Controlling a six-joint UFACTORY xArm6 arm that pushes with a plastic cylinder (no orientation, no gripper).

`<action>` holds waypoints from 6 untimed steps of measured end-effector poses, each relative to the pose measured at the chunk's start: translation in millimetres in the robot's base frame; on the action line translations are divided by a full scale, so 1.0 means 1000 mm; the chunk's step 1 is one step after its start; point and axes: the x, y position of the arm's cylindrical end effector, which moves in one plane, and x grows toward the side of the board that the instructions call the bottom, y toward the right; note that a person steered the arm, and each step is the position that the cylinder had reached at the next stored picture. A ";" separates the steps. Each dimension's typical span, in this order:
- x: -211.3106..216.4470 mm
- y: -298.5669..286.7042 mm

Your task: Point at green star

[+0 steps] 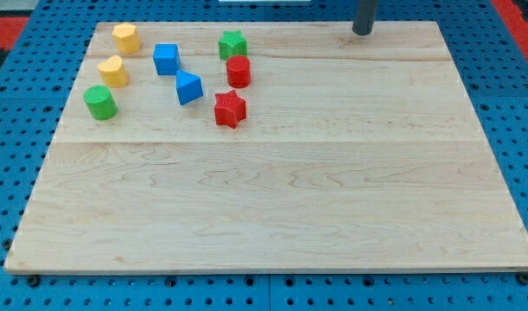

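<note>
The near part of the wooden board (272,216), toward the view's bottom, carried no block; all eight blocks were gathered in the far left part. Around the board lay a blue perforated surface (505,130).

I counted two red blocks, two blue, two yellow and two green. Nearest to the view's bottom stood the red star (230,109). At almost the same depth, far to the view's left, was the green cylinder (99,102). A little farther, the blue block (188,87) with slanted faces stood just to the left of the red star, near but apart from it. Farther again came the yellow block (113,71), rounded in shape, and the red cylinder (238,71). Behind them the blue cube (166,59) stood between these two groups.

The green star (232,44) stood directly behind the red cylinder, so close that I could not tell if they touched. The yellow hexagon-like block (125,37) was the farthest on the left.

My tip (362,31) rested at the far edge of the board, well to the view's right of the green star, with bare wood between them and no block in the way. The rod had no jaws, so nothing was held.
</note>
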 end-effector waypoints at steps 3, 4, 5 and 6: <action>0.000 0.003; 0.000 0.001; 0.003 0.001; 0.003 -0.002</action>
